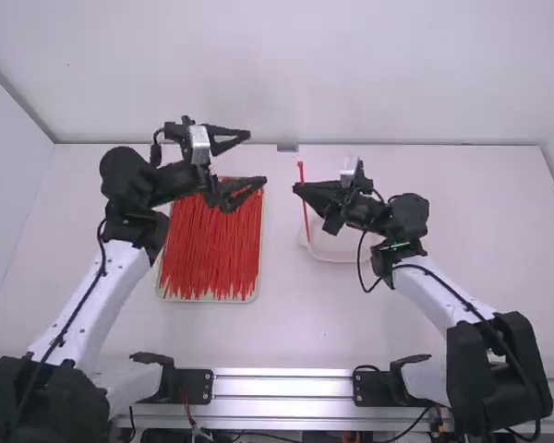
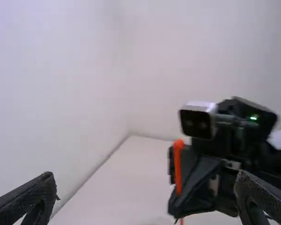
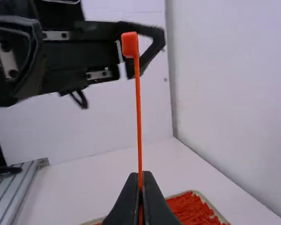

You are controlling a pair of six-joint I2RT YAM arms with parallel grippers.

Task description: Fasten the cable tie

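The right gripper (image 1: 297, 188) is clamped on one red cable tie (image 3: 138, 117). The tie stands upright with its head uppermost, just off the far right corner of the tray (image 1: 208, 299). The tray holds a bed of loose red ties (image 1: 212, 242). The left gripper (image 1: 257, 159) hangs above the tray's far edge, fingers spread wide and holding nothing. Note what may be a clear dish (image 1: 332, 254) on the table right of the tray, beneath the right gripper.

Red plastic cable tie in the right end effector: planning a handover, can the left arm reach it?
Likely yes: the open left end effector faces the red plastic cable tie, nothing between.
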